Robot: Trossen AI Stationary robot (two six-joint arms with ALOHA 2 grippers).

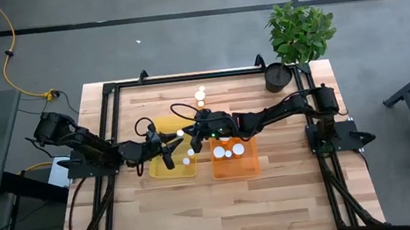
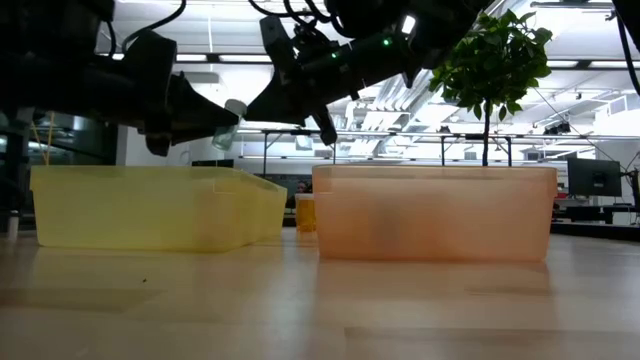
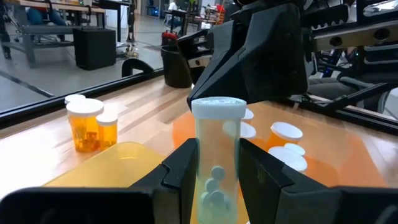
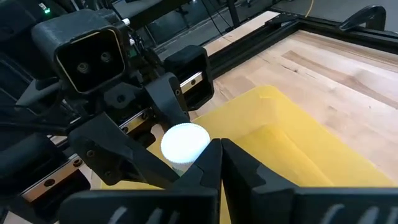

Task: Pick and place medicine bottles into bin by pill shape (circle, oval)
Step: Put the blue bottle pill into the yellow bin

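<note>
A clear pill bottle (image 3: 217,155) of round white pills is held clamped in the left gripper (image 3: 217,171) above the yellow bin (image 1: 171,159), left of frame centre; the right gripper (image 4: 214,163), pressed closed, is poised beside it. Release into the circle bin is judged next

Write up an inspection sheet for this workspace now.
Surface: wooden table, black frame.
Job's things: yellow bin and orange bin side by side; capped bottles in the orange bin; loose bottles behind the bins.
Clutter: potted plant at the far right corner.
Grippers: left gripper shut on a bottle of round pills above the yellow bin; right gripper close by, jaws together.
Cables: yellow cable on the floor.
Surroundings: workshop benches.
</note>
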